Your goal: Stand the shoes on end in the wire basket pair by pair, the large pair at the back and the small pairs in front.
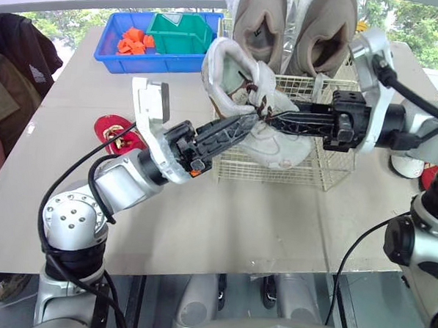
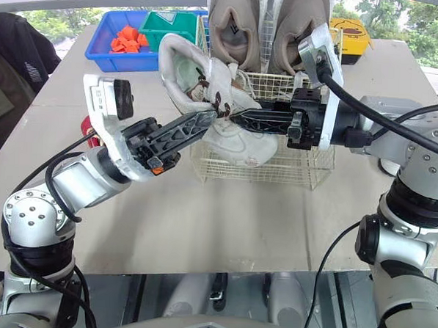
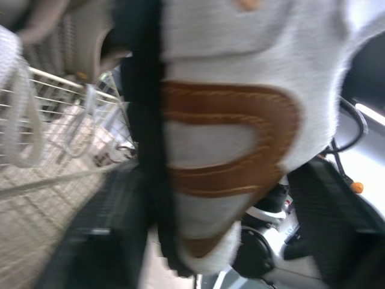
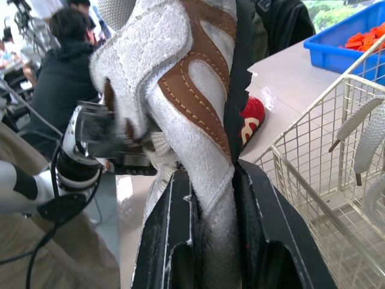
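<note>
White shoe (image 1: 238,80) hangs mid-frame over the basket's (image 1: 318,169) front, with the right gripper (image 4: 213,180) clamped on it. The left gripper (image 1: 248,123) touches it (its grip I cannot tell). Opposing pulls could twist it loose, or it could snag the rim and tip sideways.

white shoe (image 4: 180,90) with brown stitched panels, grey-beige pair (image 1: 259,26), blue tray (image 1: 158,62)

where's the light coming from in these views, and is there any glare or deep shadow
Left eye view: soft daylight from behind the table, no hard shadow beside the wire basket. Right wrist view: the white shoe is brightly lit, while the right gripper clamped on it looks dark. Left wrist view: glare whites out a patch beyond the shoe.
</note>
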`<move>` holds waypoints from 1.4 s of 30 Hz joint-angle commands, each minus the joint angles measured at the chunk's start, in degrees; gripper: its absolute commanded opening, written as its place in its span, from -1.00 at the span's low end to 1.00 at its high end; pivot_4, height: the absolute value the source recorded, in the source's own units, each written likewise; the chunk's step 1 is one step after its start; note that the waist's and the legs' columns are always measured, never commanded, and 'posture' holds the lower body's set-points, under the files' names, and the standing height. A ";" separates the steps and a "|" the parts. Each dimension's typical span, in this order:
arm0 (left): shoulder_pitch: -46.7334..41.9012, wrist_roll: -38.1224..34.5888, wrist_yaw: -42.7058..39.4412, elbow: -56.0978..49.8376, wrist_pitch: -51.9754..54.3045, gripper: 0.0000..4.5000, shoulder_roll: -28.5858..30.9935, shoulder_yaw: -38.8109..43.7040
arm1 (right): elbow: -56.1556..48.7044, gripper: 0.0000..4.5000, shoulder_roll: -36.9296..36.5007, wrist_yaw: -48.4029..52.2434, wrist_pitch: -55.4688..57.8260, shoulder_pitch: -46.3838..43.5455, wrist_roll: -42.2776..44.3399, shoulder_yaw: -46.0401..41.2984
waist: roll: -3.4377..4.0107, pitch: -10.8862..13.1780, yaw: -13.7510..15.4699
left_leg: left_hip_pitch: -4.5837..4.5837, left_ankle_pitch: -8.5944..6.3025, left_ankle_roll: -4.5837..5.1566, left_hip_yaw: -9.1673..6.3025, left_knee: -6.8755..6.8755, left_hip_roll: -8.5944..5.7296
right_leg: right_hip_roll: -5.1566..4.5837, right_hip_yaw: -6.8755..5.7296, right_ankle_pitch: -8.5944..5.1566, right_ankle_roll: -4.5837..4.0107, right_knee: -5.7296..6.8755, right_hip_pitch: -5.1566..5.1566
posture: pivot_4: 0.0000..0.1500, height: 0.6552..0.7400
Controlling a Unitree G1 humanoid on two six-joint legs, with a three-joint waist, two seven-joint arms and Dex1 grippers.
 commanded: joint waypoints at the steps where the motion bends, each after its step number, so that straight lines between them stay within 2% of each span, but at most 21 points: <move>1: -0.88 0.83 -2.09 -0.94 -0.99 -0.37 0.37 1.11 | -2.62 -0.96 0.62 -3.70 -1.48 0.72 3.44 -2.69 | 0.00 0.00 0.05 | 0.00 0.00 0.00 0.00 0.00 0.00 | 0.00 0.00 0.00 0.00 0.00 0.00 | 1.00 1.00; 2: -0.99 0.87 -2.52 -0.83 -0.97 -0.54 0.57 1.42 | -3.03 -0.96 1.07 -4.73 -2.45 1.41 4.42 -3.08 | 0.00 0.00 0.06 | -0.01 0.00 0.00 0.01 0.00 0.00 | 0.00 0.00 0.00 0.00 -0.01 0.00 | 1.00 1.00; 3: -1.04 0.82 -2.85 -0.73 -0.94 -0.71 0.75 1.71 | -3.27 -0.51 1.38 -5.69 -3.15 1.86 5.34 -3.29 | 0.00 0.00 0.07 | 0.00 0.00 0.00 0.01 0.00 0.00 | -0.01 0.00 0.00 0.00 -0.01 0.01 | 1.00 1.00; 4: -1.42 1.82 -4.29 -0.23 -0.88 -0.77 1.48 2.28 | -6.10 -0.38 1.19 -4.87 -6.45 3.95 5.41 -3.79 | 0.00 0.00 0.07 | -0.01 0.00 0.00 0.01 0.00 0.00 | -0.01 0.00 -0.01 0.00 -0.02 0.01 | 1.00 1.00; 7: -3.43 4.60 -8.58 2.57 -0.90 -0.77 4.09 4.17 | -14.54 0.29 0.11 -2.82 -16.28 10.75 3.67 -5.41 | 0.00 0.00 0.34 | -0.02 -0.01 0.01 -0.04 -0.02 0.00 | 0.00 -0.05 -0.03 0.00 -0.04 0.00 | 1.00 1.00; 10: -9.81 11.69 -17.36 7.86 -1.25 -0.77 9.21 4.61 | -24.02 0.96 -2.63 0.82 -27.18 22.62 -1.80 -8.01 | -0.02 0.00 0.61 | -0.06 -0.01 0.00 -0.08 -0.04 -0.01 | 0.00 -0.14 -0.07 0.05 -0.09 0.01 | 1.00 1.00; 12: -14.00 17.72 -23.85 11.16 -2.14 -0.77 11.98 2.95 | -27.43 1.00 -4.09 2.43 -31.52 29.24 -2.71 -9.37 | -0.02 0.00 0.35 | -0.04 -0.01 -0.01 -0.01 -0.05 -0.12 | 0.02 -0.09 -0.24 0.16 -0.21 0.04 | 1.00 1.00; 15: -21.50 28.37 -33.23 16.98 -6.38 -0.77 13.37 -0.92 | -32.45 1.00 -8.17 4.25 -38.53 39.61 -10.16 -9.58 | -0.03 0.00 0.25 | -0.04 0.00 -0.03 0.03 -0.05 -0.19 | 0.00 -0.05 -0.30 0.15 -0.26 0.07 | 1.00 1.00; 23: -35.23 55.29 -51.64 35.31 -26.05 -0.77 10.17 -11.18 | -36.14 1.00 -10.47 0.29 -48.80 53.69 -12.78 -12.15 | -0.05 -0.02 0.28 | 0.02 -0.03 0.01 0.05 -0.07 -0.01 | 0.06 -0.04 -0.34 0.11 -0.31 0.10 | 1.00 1.00; 29: -36.16 65.48 -56.64 43.52 -34.91 -0.77 6.60 -13.88 | -36.15 1.00 -15.01 -1.59 -55.82 61.43 -14.15 -12.81 | -0.09 0.00 0.28 | -0.06 -0.09 0.11 0.07 -0.10 0.05 | 0.03 -0.01 -0.33 0.10 -0.43 0.08 | 1.00 1.00; 35: -34.91 74.22 -58.88 50.41 -43.29 -0.77 0.96 -17.88 | -36.15 1.00 -16.81 -4.55 -59.22 64.48 -13.30 -12.65 | -0.12 -0.02 0.50 | -0.12 -0.13 0.19 0.05 -0.07 0.03 | 0.00 -0.05 -0.32 0.12 -0.56 0.13 | 1.00 1.00; 38: -34.51 74.37 -61.04 50.35 -40.81 -0.77 0.91 -17.66 | -36.15 1.00 -17.76 -5.61 -60.00 65.24 -12.71 -12.66 | -0.16 -0.04 0.31 | -0.12 -0.16 0.23 0.05 -0.05 0.03 | 0.00 -0.04 -0.32 0.13 -0.61 0.17 | 1.00 1.00; 39: -34.02 73.73 -61.78 49.49 -38.96 -0.33 1.31 -17.24 | -36.15 1.00 -18.01 -5.71 -60.03 65.55 -12.50 -12.81 | -0.16 -0.04 0.16 | -0.10 -0.17 0.25 0.06 -0.05 0.04 | 0.00 -0.03 -0.32 0.13 -0.61 0.17 | 1.00 1.00; 40: -33.42 73.28 -62.19 48.44 -37.05 -0.20 1.98 -16.81 | -36.15 1.00 -18.23 -5.73 -60.08 65.91 -12.35 -12.98 | -0.15 -0.04 0.12 | -0.06 -0.17 0.25 0.07 -0.06 0.06 | 0.01 -0.01 -0.32 0.14 -0.60 0.17 | 1.00 1.00; 42: -32.39 72.91 -62.72 46.47 -34.76 0.21 3.10 -16.05 | -36.15 1.00 -18.61 -5.84 -60.36 66.62 -12.03 -13.23 | -0.14 -0.05 0.08 | 0.00 -0.17 0.25 0.06 -0.06 0.10 | 0.05 -0.01 -0.33 0.14 -0.53 0.17 | 1.00 1.00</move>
